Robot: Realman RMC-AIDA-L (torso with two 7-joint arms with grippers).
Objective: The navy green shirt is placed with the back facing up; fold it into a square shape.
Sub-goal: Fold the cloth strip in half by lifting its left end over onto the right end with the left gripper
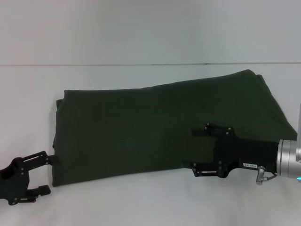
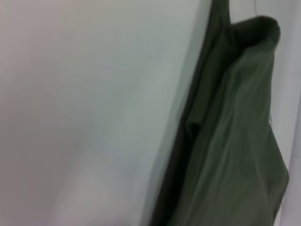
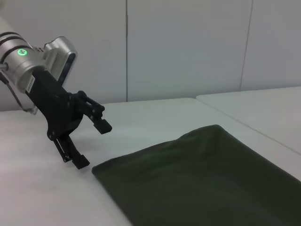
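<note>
The navy green shirt [image 1: 155,127] lies flat on the white table [image 1: 141,202] as a long folded band, plain side up, with no print showing. My left gripper [image 1: 49,175] is open and empty at the shirt's near left corner, its upper finger right at the cloth edge. It also shows in the right wrist view [image 3: 92,144], open, just off the shirt's corner [image 3: 202,179]. My right gripper [image 1: 194,151] is open and empty over the shirt's near right part. The left wrist view shows the shirt's edge [image 2: 235,141] close up.
The table's far edge [image 1: 150,64] runs behind the shirt, with a second white table surface beyond. This second white table surface [image 3: 263,106] shows past the shirt in the right wrist view. Bare table surface lies in front of the shirt and to its left.
</note>
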